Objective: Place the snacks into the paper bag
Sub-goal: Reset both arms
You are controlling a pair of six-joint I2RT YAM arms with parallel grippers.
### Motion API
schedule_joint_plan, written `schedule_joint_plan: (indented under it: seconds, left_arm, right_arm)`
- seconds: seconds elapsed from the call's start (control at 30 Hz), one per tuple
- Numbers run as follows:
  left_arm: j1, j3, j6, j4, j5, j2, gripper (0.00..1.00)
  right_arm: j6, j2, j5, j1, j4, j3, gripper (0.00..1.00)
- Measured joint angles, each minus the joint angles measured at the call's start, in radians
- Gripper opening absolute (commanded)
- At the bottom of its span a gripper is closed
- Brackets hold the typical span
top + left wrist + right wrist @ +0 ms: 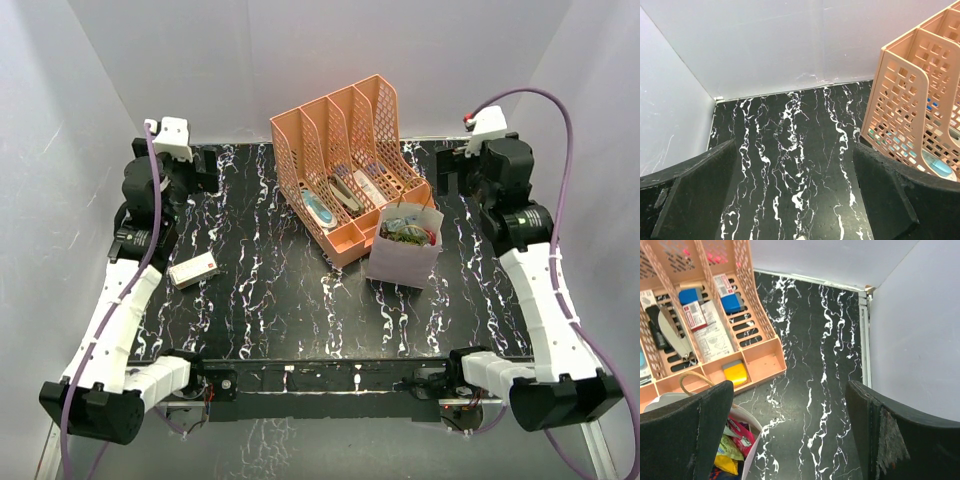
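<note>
At left-centre overhead, one loose snack (193, 270) lies below the left hand (795, 190), long axis near-horizontal; paper bag (400, 262) well right; left hand and right hand (790, 435) spread wide, empty.

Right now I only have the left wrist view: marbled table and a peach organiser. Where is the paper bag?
Observer: The paper bag stands upright against the near right corner of the organiser.
Operator: Is anything in it?
Observer: Yes. The right wrist view looks into its open top and shows snacks in yellow, green and pink wrappers.
Operator: Is anything still lying loose?
Observer: A small white-and-red packet lies flat beside the left arm. I cannot tell whether it is a snack.
</note>
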Motion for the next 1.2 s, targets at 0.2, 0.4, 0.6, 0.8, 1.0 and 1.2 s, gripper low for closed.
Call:
schedule_joint_plan:
  seconds: [0.2, 0.4, 0.6, 0.8, 1.0, 1.2]
  left_arm:
    - [0.0, -0.005, -0.043, -0.035, 0.009, -0.032, 0.98]
    - [0.0, -0.031, -0.053, -0.045, 0.015, -0.003, 0.98]
    - [0.0, -0.029, -0.046, -0.091, 0.026, 0.03, 0.98]
    - [0.015, -0.014, -0.043, -0.137, 0.042, 0.032, 0.98]
    - [0.051, -0.012, -0.054, -0.162, 0.078, 0.027, 0.98]
    - [0.058, -0.013, -0.053, -0.174, 0.1, 0.021, 0.98]
  right_arm:
    - [0.026, -0.091, -0.027, -0.05, 0.053, -0.059, 0.98]
    - [0.03, -0.157, -0.068, -0.115, 0.109, -0.157, 0.98]
    - [0.029, -0.17, -0.08, -0.175, 0.107, -0.162, 0.98]
    - [0.029, -0.175, -0.123, -0.211, 0.084, -0.152, 0.98]
    - [0.029, -0.197, -0.148, -0.214, 0.072, -0.154, 0.99]
    - [0.03, -0.214, -0.148, -0.214, 0.071, -0.157, 0.98]
